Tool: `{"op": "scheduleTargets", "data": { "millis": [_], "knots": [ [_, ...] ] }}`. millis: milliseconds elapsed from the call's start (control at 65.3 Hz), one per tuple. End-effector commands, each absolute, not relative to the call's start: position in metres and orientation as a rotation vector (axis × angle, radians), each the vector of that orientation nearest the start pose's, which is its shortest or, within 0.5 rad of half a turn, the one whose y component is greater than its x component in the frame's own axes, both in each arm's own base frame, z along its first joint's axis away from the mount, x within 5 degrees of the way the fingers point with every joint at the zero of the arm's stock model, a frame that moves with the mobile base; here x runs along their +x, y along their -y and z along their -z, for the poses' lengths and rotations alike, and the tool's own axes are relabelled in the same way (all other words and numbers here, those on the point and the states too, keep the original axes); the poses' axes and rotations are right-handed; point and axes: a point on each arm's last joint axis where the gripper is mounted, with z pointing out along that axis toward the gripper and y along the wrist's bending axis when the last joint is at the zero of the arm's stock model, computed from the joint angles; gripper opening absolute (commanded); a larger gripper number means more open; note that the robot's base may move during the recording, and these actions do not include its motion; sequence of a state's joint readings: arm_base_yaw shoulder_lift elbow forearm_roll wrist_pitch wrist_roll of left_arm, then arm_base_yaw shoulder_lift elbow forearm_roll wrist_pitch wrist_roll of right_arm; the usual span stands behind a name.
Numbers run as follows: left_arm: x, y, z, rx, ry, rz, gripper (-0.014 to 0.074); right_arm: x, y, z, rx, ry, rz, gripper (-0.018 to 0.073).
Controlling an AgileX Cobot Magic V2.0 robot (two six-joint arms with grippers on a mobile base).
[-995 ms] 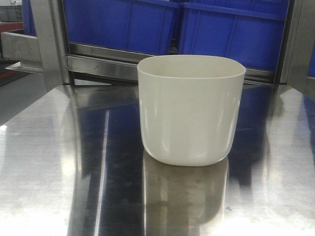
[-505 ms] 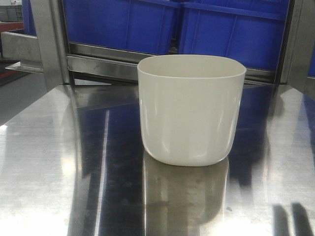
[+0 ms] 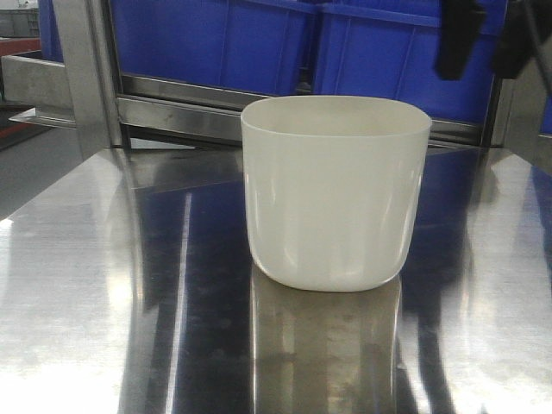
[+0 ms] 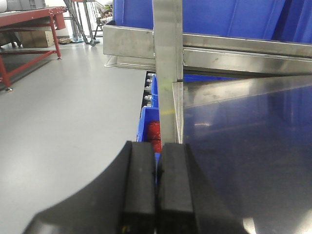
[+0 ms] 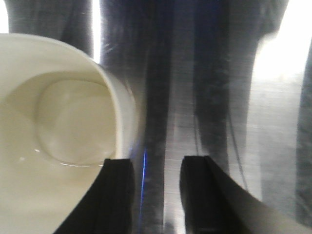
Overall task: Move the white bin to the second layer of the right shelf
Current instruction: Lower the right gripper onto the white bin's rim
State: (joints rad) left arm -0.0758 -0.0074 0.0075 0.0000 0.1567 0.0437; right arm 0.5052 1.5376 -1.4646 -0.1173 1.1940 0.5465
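The white bin (image 3: 335,194) stands upright and empty on the shiny steel tabletop (image 3: 86,285); its inside shows at the left of the right wrist view (image 5: 58,122). My right gripper (image 3: 487,39) hangs open above and behind the bin's right side. From the wrist, the right gripper (image 5: 157,163) has its left finger (image 5: 119,190) over the bin's rim and its right finger over bare steel. My left gripper (image 4: 157,163) is shut on nothing, at the table's left edge. The right shelf second layer is out of view.
Large blue crates (image 3: 216,43) sit on a steel rack rail (image 3: 172,112) right behind the table. A steel upright (image 4: 168,73) rises at the table's left corner, with grey floor (image 4: 63,122) and a red bench (image 4: 29,19) beyond.
My right gripper has come into the front view at the top right; half a second ago only its shadow showed at the bottom right. The bin has not moved.
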Motion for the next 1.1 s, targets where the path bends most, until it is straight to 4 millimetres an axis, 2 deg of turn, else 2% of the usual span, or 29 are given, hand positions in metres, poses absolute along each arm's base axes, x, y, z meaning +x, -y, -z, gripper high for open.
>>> {"op": "scheduleTargets", "data": {
  "millis": [0, 475, 781, 934, 1087],
  "knots": [
    [0.056, 0.005, -0.193, 0.088, -1.573, 0.037, 0.0085, 0.279, -0.149, -0.372, 0.020, -2.674, -0.214, 0.0350],
    [0.056, 0.005, -0.193, 0.088, -1.573, 0.037, 0.0085, 0.300, -0.166, -0.335, 0.088, -2.777, -0.187, 0.0350],
    [0.056, 0.005, -0.193, 0.088, -1.573, 0.037, 0.0085, 0.302, -0.165, -0.313, 0.113, -2.809, -0.186, 0.0350],
    [0.056, 0.005, -0.193, 0.088, -1.573, 0.037, 0.0085, 0.304, -0.166, -0.312, 0.116, -2.792, -0.211, 0.0347],
    [0.056, 0.005, -0.193, 0.088, -1.573, 0.037, 0.0085, 0.305, -0.164, -0.312, 0.124, -2.790, -0.211, 0.0280]
  ]
}}
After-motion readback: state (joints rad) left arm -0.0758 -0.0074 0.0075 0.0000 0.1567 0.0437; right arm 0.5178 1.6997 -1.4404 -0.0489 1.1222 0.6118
